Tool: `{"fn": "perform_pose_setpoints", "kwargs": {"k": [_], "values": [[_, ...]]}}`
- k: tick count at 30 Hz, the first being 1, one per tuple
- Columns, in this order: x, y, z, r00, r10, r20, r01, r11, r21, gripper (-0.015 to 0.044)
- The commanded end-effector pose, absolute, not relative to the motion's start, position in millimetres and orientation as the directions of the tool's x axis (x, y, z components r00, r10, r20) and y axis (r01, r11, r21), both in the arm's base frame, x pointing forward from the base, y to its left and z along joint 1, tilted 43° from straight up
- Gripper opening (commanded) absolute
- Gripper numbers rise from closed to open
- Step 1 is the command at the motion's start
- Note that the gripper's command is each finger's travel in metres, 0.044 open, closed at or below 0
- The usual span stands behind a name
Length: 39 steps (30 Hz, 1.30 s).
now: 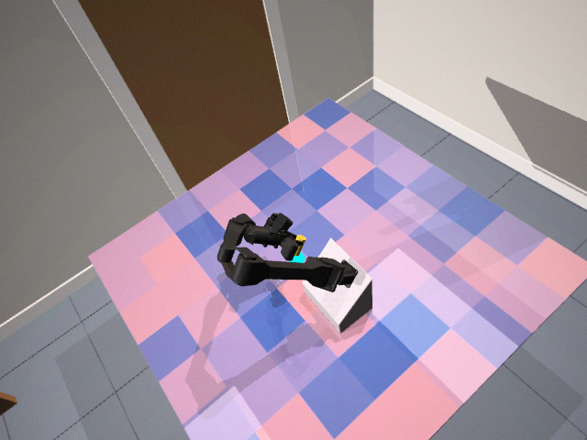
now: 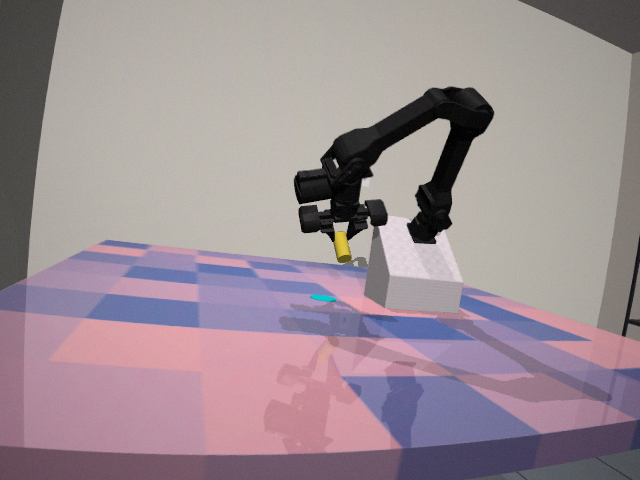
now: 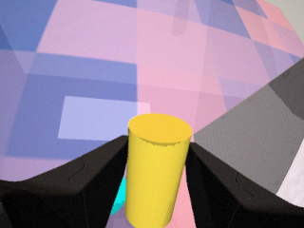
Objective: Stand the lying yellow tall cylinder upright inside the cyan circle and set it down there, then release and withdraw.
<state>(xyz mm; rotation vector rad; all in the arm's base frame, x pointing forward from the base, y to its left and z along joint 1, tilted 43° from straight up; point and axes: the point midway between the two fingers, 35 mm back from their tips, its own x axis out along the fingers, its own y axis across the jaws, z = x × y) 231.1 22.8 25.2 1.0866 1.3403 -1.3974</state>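
Exterior view showed the pincer [image 1: 294, 253] [image 2: 341, 236] [image 3: 158, 146] gripping the tilted yellow cylinder [image 1: 301, 247] [image 2: 342, 246] [image 3: 157, 176] aloft, needing full straightening before descent to the cyan circle [image 1: 298, 258] [image 2: 323, 298] [image 3: 119, 198].

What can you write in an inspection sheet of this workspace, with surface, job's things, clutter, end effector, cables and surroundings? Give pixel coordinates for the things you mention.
Surface: table top [image 1: 473, 374] [image 2: 129, 403] patched in pink, blue and purple; shadows and reflections on it.
Job's things: yellow cylinder [image 1: 300, 245] [image 2: 342, 246] [image 3: 157, 176] held in the air, near upright but leaning; cyan circle [image 1: 298, 258] [image 2: 323, 298] [image 3: 121, 196] lies on the surface, nothing standing on it.
Clutter: nothing seen.
End effector [image 1: 297, 247] [image 2: 341, 236] [image 3: 158, 146]: shut on the cylinder.
Cables: nothing seen.
Surroundings: arm mounted on a white sloped block [image 1: 326, 302] [image 2: 423, 294]; pale walls, brown door-like panel [image 1: 189, 71], grey tiled floor [image 1: 42, 364].
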Motion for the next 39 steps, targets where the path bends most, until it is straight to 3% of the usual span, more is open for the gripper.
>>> {"fn": "perform_pose_setpoints", "kwargs": {"k": [1,39], "values": [[232,22,27,-0.217,-0.058,-0.974,0.976,-0.030,-0.216,0.0105],[237,24,38,-0.146,-0.309,-0.940,0.989,-0.076,-0.129,0.0105]]}}
